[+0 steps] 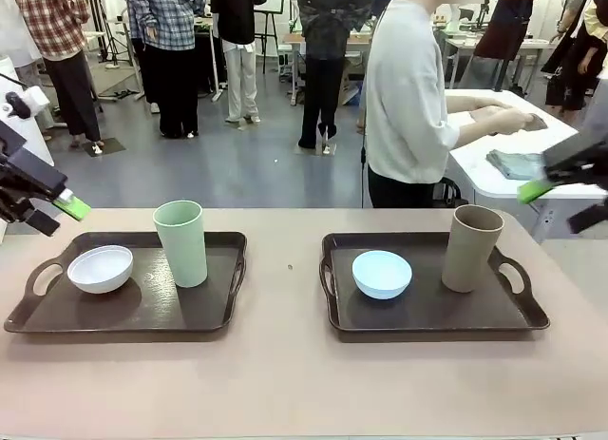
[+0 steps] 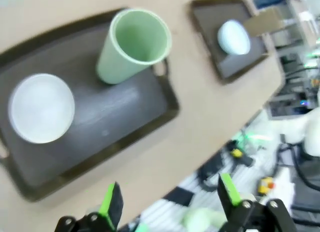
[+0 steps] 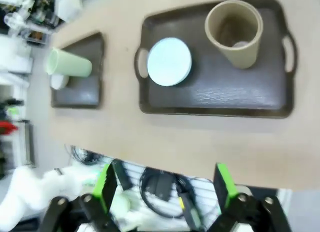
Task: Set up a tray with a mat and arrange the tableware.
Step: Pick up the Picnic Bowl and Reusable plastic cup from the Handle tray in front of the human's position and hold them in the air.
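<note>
A lab hall: people [image 1: 171, 41] stand among white worktables [image 1: 475, 169] on grey floor [image 1: 237, 169].

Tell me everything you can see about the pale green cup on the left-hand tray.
The pale green cup is tall and handleless, narrowing slightly toward its base, with a matte, plastic-looking surface. It stands upright with its mouth up, and the left wrist view shows its inside looking empty. It sits on the right half of the dark tray on the robot's left, with the white bowl beside it but apart from it. Only the tray touches it.

Person [image 1: 407, 98] by white table [image 1: 475, 174], far side
</note>
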`<act>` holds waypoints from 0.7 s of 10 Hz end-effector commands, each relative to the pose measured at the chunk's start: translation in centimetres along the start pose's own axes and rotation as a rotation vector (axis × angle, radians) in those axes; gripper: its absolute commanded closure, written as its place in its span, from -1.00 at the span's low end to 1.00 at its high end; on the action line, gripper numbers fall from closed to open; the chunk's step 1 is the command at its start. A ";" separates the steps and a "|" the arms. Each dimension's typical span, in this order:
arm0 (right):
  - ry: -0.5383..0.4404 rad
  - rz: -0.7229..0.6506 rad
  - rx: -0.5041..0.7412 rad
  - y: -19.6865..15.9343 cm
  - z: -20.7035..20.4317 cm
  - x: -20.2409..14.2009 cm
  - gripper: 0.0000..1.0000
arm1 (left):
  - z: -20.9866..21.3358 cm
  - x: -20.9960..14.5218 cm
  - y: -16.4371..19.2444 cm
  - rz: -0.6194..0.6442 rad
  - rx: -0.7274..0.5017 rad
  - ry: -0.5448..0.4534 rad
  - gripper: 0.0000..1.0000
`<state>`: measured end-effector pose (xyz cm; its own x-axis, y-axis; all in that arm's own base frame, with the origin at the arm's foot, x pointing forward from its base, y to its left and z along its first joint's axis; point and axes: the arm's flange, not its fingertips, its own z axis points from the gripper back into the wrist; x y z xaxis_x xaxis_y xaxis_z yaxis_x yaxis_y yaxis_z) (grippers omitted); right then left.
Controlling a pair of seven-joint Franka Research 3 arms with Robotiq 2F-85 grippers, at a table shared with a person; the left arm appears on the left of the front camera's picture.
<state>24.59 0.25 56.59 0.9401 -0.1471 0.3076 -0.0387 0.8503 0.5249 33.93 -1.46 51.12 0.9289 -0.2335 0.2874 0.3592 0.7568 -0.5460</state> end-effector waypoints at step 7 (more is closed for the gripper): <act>-0.004 -0.201 0.310 -15.8 -0.5 -8.7 -1.00 | 8.0 -2.5 10.8 0.298 -0.283 -0.110 -1.00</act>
<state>18.68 -15.07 51.20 0.9391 -0.2947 0.1767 0.0566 0.6400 0.7663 34.35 12.15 51.00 0.9866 0.0098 0.1631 0.1224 0.6171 -0.7773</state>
